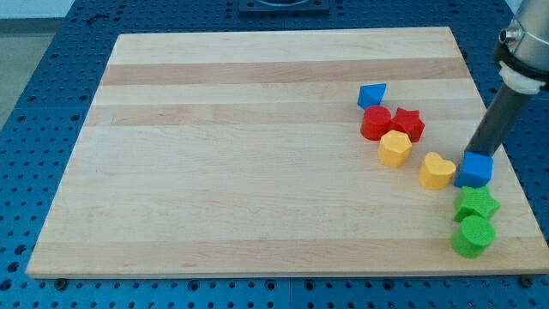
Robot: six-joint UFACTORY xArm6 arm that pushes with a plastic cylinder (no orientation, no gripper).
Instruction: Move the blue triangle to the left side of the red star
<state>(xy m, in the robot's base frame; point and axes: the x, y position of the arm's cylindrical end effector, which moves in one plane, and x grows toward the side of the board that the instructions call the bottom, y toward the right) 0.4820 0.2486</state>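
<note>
Tip (473, 154) at blue cube's (474, 170) top edge, far right of counter (257, 172); blue triangle (371, 94) sits just above red cylinder (408, 124). No jaws on rig.

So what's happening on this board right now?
A dark rod arm is pushing blocks on a wooden board. My tip sits at the blue cube, far from the blue triangle. That triangle lies above the red cylinder, upper left of the red star, so it is not yet placed.
</note>
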